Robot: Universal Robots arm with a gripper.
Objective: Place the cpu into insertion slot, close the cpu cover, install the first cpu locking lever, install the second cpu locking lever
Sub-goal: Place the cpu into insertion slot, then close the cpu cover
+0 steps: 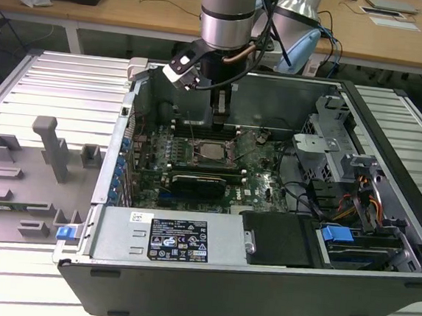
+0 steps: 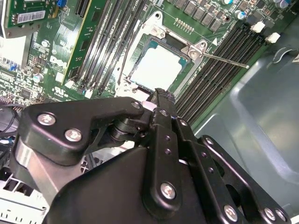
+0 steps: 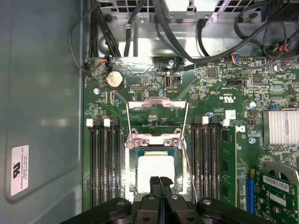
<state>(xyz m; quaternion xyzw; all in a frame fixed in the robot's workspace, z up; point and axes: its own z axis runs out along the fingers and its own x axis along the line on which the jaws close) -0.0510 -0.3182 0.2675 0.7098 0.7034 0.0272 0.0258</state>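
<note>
Both fingers of the gripper [image 3: 160, 180] are together, empty, over the seated cpu [image 3: 156, 169]. I'd call the cpu cover [image 3: 158, 105] light and stiff: push its free edge.

A lab: open computer case [image 1: 259, 280] on a slatted metal bench [image 1: 55, 78], wooden desks [image 1: 135, 7] behind.

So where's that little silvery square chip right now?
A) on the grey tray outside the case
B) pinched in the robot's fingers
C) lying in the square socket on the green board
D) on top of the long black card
C: in the first wrist view the cpu lies flat inside the rim of the insertion slot, with the gripper just over its edge.
</note>
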